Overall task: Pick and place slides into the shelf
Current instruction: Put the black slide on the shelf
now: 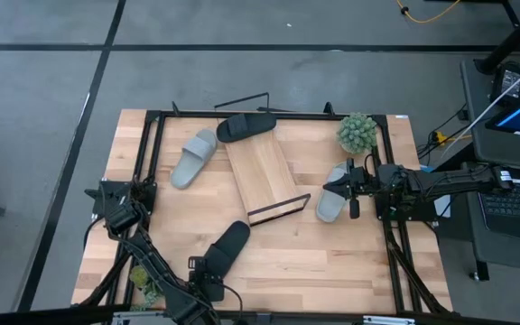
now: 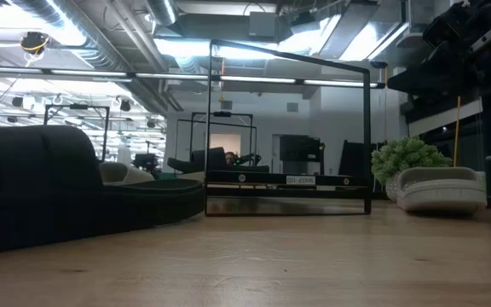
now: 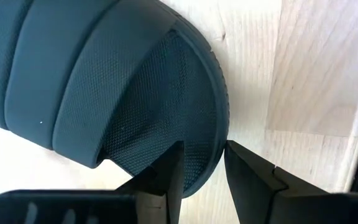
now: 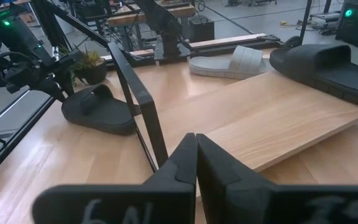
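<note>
Progress is slim: one black slide (image 1: 246,125) is sitting on the shelf (image 1: 262,171). I am closing my left claw (image 3: 202,163) on the near black slide (image 1: 224,248)'s edge; right claw (image 4: 196,155) together, two grey slides (image 1: 193,158) waiting.

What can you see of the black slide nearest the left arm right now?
The near black slide is matte rubber with one broad ribbed strap and a finely textured footbed. It lies flat, sole down, on the table, angled toward the shelf but clear of it. The left end effector straddles its toe rim, one finger over the footbed and one outside; full contact can't be confirmed.
</note>
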You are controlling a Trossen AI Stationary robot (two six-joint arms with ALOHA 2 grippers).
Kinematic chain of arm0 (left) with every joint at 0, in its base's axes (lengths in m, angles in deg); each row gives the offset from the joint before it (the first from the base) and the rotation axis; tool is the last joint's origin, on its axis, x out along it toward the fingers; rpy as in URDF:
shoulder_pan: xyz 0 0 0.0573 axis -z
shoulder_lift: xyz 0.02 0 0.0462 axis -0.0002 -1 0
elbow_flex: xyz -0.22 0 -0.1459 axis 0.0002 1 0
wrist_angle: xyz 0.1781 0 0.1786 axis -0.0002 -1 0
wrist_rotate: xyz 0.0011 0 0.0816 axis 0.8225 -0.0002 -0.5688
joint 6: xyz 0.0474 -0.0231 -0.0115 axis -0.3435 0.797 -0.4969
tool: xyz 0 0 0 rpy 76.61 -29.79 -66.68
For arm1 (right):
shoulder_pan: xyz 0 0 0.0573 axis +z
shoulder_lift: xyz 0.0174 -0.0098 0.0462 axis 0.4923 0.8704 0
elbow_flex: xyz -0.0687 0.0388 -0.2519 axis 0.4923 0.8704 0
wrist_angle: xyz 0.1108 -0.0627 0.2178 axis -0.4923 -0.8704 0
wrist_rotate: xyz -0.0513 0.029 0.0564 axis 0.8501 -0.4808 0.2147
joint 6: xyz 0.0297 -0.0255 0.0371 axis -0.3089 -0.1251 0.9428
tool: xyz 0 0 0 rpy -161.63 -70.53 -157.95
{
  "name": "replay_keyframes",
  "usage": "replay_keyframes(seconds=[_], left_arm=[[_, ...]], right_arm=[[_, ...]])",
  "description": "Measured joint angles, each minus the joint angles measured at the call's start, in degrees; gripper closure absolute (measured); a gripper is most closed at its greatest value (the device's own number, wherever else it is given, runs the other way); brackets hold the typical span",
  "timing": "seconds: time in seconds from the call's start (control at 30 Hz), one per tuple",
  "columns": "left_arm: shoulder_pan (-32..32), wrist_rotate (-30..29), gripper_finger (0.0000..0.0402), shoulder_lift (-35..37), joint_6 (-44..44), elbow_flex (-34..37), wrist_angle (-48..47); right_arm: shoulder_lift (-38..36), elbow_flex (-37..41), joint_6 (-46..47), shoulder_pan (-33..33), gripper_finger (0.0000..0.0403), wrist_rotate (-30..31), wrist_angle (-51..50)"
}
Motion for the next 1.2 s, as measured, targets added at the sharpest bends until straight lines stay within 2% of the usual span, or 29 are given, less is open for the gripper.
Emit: replay_keyframes(seconds=[0.2,0.47,0.7,0.87,1.03,1.2], left_arm=[[0.0,1.0,0.0304,0.0,-0.1,3.1,4.1],[0.1,1.2,0.0389,0.2,-0.2,4.6,6.0],[0.0,0.1,0.0396,-0.2,-0.1,2.1,3.7],[0.1,-0.2,0.0399,-0.3,1.3,-0.9,-1.1],[1.0,-0.3,0.0400,-0.3,5.4,-5.8,-9.7],[2.2,-3.6,0.0400,-0.3,10.2,-11.6,-18.9]], right_arm=[[0.0,0.0,0.0,0.0,0.0395,0.0,0.0],[0.0,0.0,0.0,0.0,0.0395,0.0,0.0],[0.0,0.0,0.1,0.0,0.0395,0.0,0.0],[0.0,0.0,0.1,0.0,0.0395,0.0,0.0],[0.0,0.0,0.1,0.0,0.0395,0.0,0.0],[0.0,0.0,0.0,0.0,0.0395,0.0,0.0]])
